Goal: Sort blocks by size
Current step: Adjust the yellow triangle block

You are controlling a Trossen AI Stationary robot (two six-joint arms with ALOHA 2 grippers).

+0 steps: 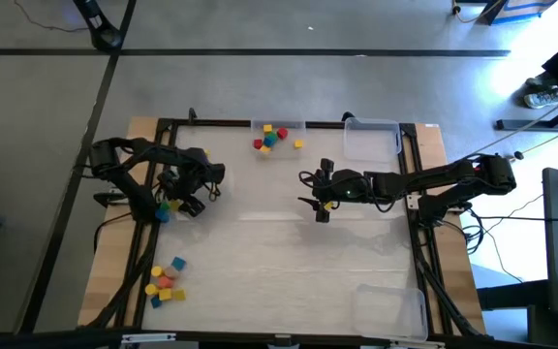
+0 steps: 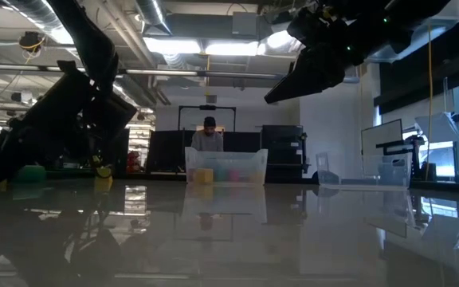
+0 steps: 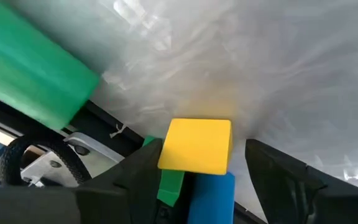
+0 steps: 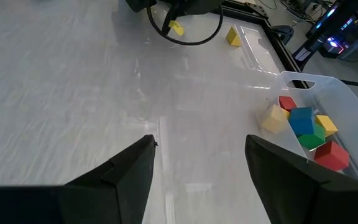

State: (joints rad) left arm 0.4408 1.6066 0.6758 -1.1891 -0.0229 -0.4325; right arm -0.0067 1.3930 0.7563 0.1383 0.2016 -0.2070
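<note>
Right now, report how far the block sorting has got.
Done: several blocks sit in the far tray. In hand: the open left gripper straddles a yellow block; the right gripper is open and empty. Left: a loose cluster at the near-left; two trays look empty.

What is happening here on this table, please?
Two robot arms are sorting small coloured blocks. The left gripper, open, is at the table's left side over a yellow block lying between its fingers, with blue and green blocks beside it. The right gripper is open and empty, above the middle of the table. Some blocks already lie in a clear tray at the far edge, and another group of blocks lies near the left front corner.
</note>
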